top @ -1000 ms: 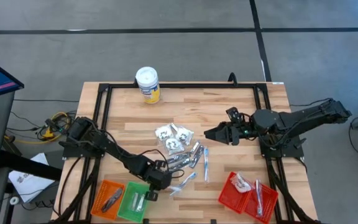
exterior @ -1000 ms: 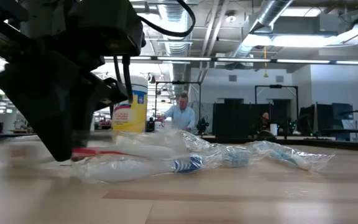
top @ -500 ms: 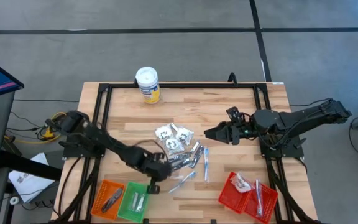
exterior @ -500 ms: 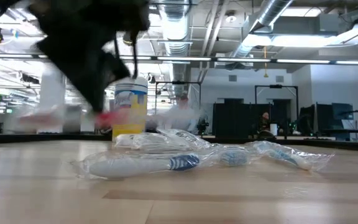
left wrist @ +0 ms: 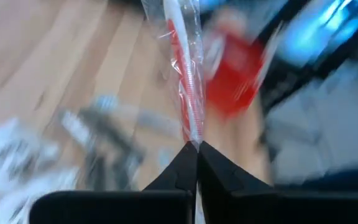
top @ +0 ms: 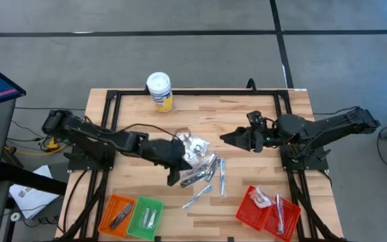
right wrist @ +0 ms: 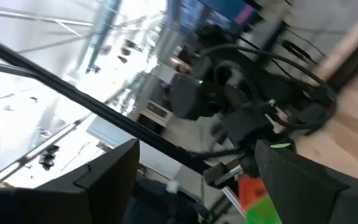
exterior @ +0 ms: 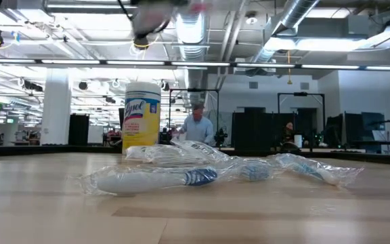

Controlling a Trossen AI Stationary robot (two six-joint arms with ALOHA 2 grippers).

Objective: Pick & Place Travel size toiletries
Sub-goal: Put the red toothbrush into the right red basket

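The travel size toiletries (top: 197, 160) lie in a loose pile mid-table: white sachets, silvery wrapped sticks and blue-white ones. They also show in the low view (exterior: 181, 177). My left gripper (top: 175, 173) is raised above the pile's left side. It is shut on a red-and-white stick in a clear wrapper (left wrist: 188, 74). My right gripper (top: 230, 141) hovers open and empty to the right of the pile, fingers wide apart (right wrist: 194, 186). My left gripper pinches one end of the clear wrapper (left wrist: 193, 134) between its two fingertips. The red-and-white stick runs on straight ahead, past the fingers and in line with them. It is lifted clear of the table.
An orange basket (top: 118, 212) and a green basket (top: 146, 215) stand at the near left, and a red basket (top: 267, 207) with several items at the near right. A white-lidded yellow canister (top: 159, 91) stands at the far edge. A person shows in the room beyond (exterior: 196, 125).
My left gripper has risen from the table beside the green basket. It has moved up and toward the far edge, over the pile's left side, and has left the low view. The red-and-white wrapped stick has gone up with it, clear of the table.
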